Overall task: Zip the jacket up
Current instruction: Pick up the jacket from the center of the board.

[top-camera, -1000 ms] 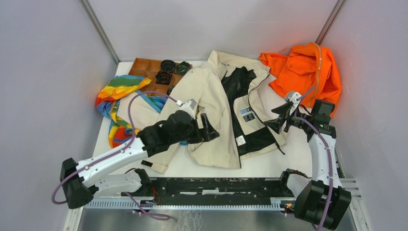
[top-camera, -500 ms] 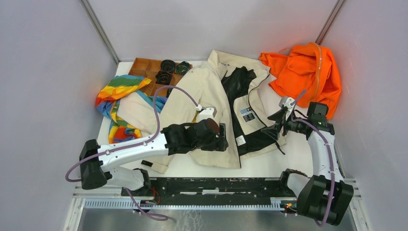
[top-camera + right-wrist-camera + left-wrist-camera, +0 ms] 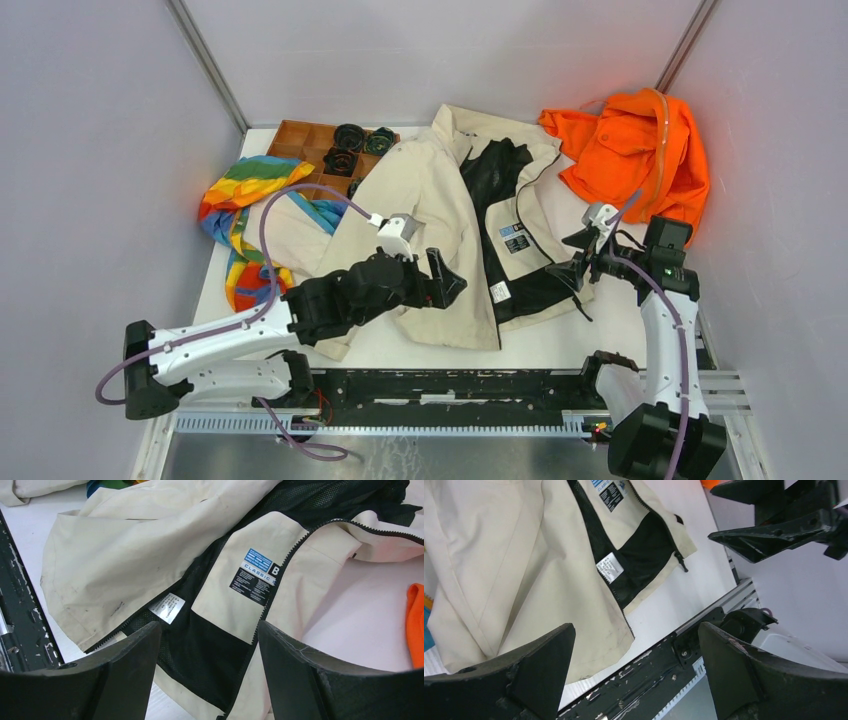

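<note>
The cream jacket [image 3: 430,195] lies unzipped on the white table, its black lining [image 3: 495,175] showing between the two front panels. My left gripper [image 3: 447,283] hovers open over the jacket's lower left hem with nothing between its fingers. In the left wrist view this gripper [image 3: 635,630] looks past the hem [image 3: 589,645] to the table edge, and the zipper pull [image 3: 681,562] hangs at the right panel's bottom corner. My right gripper [image 3: 568,265] is open well above the right panel. In the right wrist view it [image 3: 209,627] frames the lining and the zipper teeth [image 3: 295,555].
A rainbow-striped cloth [image 3: 245,190] lies at the left, partly under a jacket sleeve. A brown tray [image 3: 300,140] with black rolls sits at the back left. An orange garment [image 3: 640,150] lies at the back right. A black rail [image 3: 450,385] runs along the near edge.
My left arm swung right along the jacket's lower hem, then drew back a little left, jaws still open. The right gripper shifted slightly at about the same height.
</note>
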`<state>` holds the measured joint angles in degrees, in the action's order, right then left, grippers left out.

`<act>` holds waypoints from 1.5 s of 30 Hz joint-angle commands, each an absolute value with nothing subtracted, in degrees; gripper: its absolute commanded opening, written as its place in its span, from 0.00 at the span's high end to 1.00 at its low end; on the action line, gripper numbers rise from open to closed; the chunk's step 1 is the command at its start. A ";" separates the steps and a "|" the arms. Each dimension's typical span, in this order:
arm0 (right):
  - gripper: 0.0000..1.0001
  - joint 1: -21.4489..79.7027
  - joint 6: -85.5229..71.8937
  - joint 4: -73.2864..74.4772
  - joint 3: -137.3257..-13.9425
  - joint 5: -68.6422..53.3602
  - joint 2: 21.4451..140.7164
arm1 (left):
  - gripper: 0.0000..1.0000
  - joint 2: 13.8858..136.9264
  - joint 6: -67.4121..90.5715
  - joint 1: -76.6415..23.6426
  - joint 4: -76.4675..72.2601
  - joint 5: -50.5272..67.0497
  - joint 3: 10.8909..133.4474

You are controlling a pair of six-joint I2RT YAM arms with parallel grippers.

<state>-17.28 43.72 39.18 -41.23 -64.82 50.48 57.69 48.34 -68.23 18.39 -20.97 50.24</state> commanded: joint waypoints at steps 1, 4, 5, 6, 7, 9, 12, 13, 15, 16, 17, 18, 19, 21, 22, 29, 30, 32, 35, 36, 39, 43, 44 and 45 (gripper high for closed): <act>0.23 -17.10 41.73 37.24 -42.20 -65.69 51.78 | 0.00 56.12 47.17 -67.89 13.07 -23.18 49.82; 0.23 -17.07 42.13 37.55 -43.70 -66.80 53.40 | 0.01 56.69 48.97 -67.89 12.49 -23.47 49.79; 0.23 -17.07 41.97 37.61 -44.21 -66.91 53.84 | 0.01 56.90 49.70 -67.81 12.22 -23.73 49.87; 0.23 -17.09 41.85 37.51 -44.65 -66.87 54.36 | 0.01 57.21 50.47 -67.74 12.09 -23.87 50.17; 0.23 -17.12 41.78 37.68 -44.96 -66.74 54.64 | 0.01 57.64 51.06 -67.67 12.32 -23.84 50.63; 0.24 -17.06 42.45 38.34 -45.20 -66.31 54.93 | 0.02 58.63 52.13 -67.66 14.05 -23.95 52.12; 0.24 -17.08 43.08 38.32 -43.85 -67.29 54.48 | 0.03 61.00 55.57 -67.63 19.16 -24.34 55.12; 0.24 -17.09 43.08 38.30 -43.40 -67.71 54.24 | 0.04 61.95 56.94 -67.61 21.31 -24.18 56.37; 0.24 -17.11 43.07 38.46 -42.77 -68.20 53.87 | 0.06 64.30 58.71 -67.67 24.50 -22.89 58.47; 0.24 -17.07 43.15 38.61 -42.72 -68.20 53.66 | 0.06 65.24 59.12 -67.64 25.97 -22.11 59.37; 0.23 -17.09 43.28 38.78 -42.71 -68.20 53.59 | 0.06 66.04 59.60 -67.63 27.16 -21.43 60.09; 0.24 -17.14 43.48 38.93 -42.88 -68.16 53.53 | 0.06 66.65 59.82 -67.66 28.14 -20.78 60.60; 0.24 -17.07 43.70 39.07 -43.17 -68.12 53.60 | 0.06 67.14 59.85 -67.61 28.84 -20.22 60.96; 0.24 -17.00 45.26 40.52 -44.26 -67.62 54.15 | 0.06 67.32 59.61 -67.64 29.74 -20.02 61.07; 0.23 -17.01 46.11 41.34 -44.74 -67.38 54.50 | 0.06 67.40 59.36 -67.78 30.24 -20.45 61.08; 0.24 -17.01 49.09 43.84 -47.72 -66.18 57.25 | 0.06 71.36 50.64 -67.72 34.37 -24.23 69.26; 0.24 -17.00 48.85 43.37 -47.68 -66.09 57.45 | 0.06 72.73 48.96 -67.63 35.75 -24.78 71.26; 0.24 -16.90 48.14 42.54 -47.43 -66.34 57.53 | 0.06 75.10 45.57 -67.65 38.63 -25.88 75.10; 0.24 -16.67 46.08 40.57 -46.51 -66.70 57.07 | 0.03 75.86 41.84 -67.61 39.34 -27.11 76.86; 0.24 -16.60 45.97 40.48 -46.49 -66.82 56.92 | 0.01 75.30 41.00 -67.56 38.47 -27.33 76.42; 0.24 -16.27 46.05 40.60 -46.91 -66.79 56.11 | 0.00 71.81 39.27 -67.41 32.87 -25.26 72.39; 0.24 -16.12 47.19 41.77 -47.27 -66.32 55.20 | 0.00 64.09 42.87 -66.69 21.61 -23.03 62.35; 0.24 -16.13 47.64 42.33 -47.37 -66.20 55.20 | 0.00 62.44 43.54 -66.52 19.36 -22.65 59.08; 0.23 -16.03 47.95 42.87 -47.37 -65.93 55.26 | 0.00 60.79 44.26 -66.39 17.98 -22.76 57.16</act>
